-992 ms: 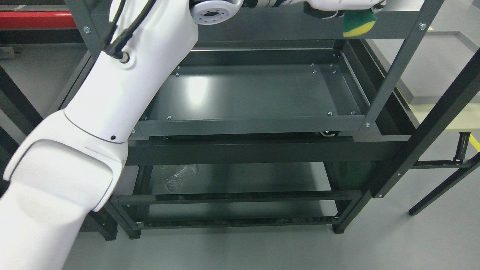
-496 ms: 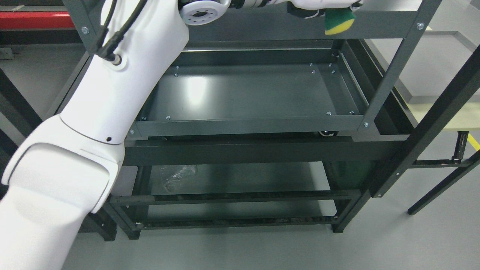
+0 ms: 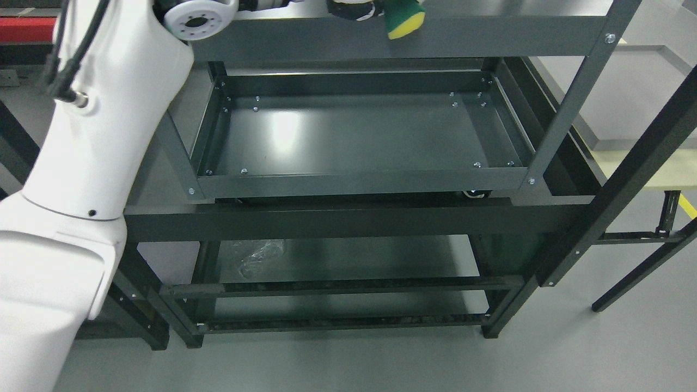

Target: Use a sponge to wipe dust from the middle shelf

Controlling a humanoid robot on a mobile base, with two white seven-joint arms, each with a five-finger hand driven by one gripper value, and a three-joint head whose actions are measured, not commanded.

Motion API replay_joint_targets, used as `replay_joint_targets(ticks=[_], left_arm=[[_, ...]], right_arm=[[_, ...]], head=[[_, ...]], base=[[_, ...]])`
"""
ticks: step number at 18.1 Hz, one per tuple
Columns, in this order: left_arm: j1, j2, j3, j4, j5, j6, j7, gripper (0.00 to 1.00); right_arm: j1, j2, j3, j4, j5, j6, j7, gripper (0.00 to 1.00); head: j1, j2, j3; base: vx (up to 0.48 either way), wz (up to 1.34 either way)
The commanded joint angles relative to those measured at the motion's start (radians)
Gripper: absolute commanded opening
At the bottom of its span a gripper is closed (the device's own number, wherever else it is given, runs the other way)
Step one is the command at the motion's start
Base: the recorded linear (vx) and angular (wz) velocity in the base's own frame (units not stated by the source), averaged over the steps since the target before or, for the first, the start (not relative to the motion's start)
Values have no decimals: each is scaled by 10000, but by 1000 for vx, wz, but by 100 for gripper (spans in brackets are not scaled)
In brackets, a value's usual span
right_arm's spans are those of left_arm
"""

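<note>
A green and yellow sponge (image 3: 404, 22) shows at the top edge of the head view, against the front rail of the uppermost visible shelf (image 3: 490, 35). My left hand (image 3: 356, 8) holds it from the left, and the picture's top edge cuts off most of the hand. The white left arm (image 3: 103, 125) rises from the lower left up to that shelf. Below lies a dark grey tray-like shelf (image 3: 354, 179) with raised rims and nothing on it. The top surface of the shelf under the sponge is almost entirely out of view.
The rack's front right post (image 3: 572, 103) slants down from the upper right. A lower shelf carries a crumpled clear plastic wrap (image 3: 256, 253). A black frame leg (image 3: 637, 163) and a pale table (image 3: 670, 174) stand at the right, on grey floor.
My left arm has swung to the left, carrying the sponge leftward along the upper shelf's front edge. More of the tray shelf's left side now shows.
</note>
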Motion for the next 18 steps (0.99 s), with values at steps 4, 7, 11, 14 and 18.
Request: replay_joint_targets(ticks=[4,7,11,14,18], left_arm=[[797,4011,572,-1742,2398,8,-316,1],[1303,5329,404,-2248,3379,8,-332,1],[1367,7094,142,-2465,4547,8,-332,2],[1412,8290,157,-2434,5145,8,-332,2],[1886,9611,249,-2357,5820,8,-316,2]], right_arm=[[-2,-175,0,-175,0,729,5,100],[-2,-175,0,-175,0,729,-10,100],[-2,-175,0,-175,0,729,5,100],[-2,-175,0,-175,0,729,5,100],[-2,-175,0,-175,0,729,5,100]], head=[[0,0,0],[0,0,0],[0,0,0],[0,0,0],[0,0,0]], base=[[0,0],[0,0],[0,0],[0,0],[0,0]])
